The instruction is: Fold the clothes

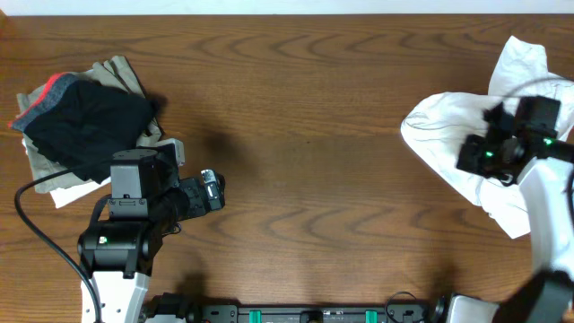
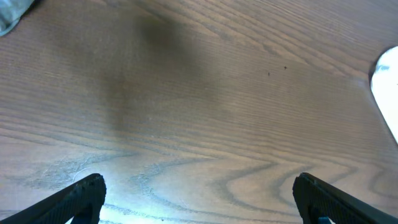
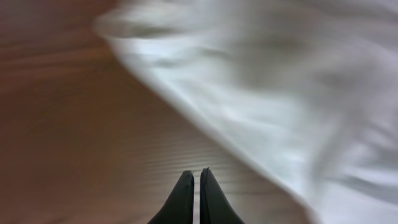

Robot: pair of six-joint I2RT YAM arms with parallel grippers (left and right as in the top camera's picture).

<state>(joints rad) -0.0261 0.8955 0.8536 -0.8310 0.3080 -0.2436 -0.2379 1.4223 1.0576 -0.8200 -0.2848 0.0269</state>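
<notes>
At the right side of the surface (image 1: 305,108) the clothes (image 1: 439,135) lie in a white heap. The right pincer (image 3: 196,177) is clenched w/ no cloth seen in it; the left pincer (image 2: 199,183) is wide open, empty. Risk: a pull now lifts nothing, bc the tips hover well above the cloth.

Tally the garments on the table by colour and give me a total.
white garments: 2
black garment, with a red and grey band: 1
khaki-grey garment, under the black one: 1
Total: 4
</notes>
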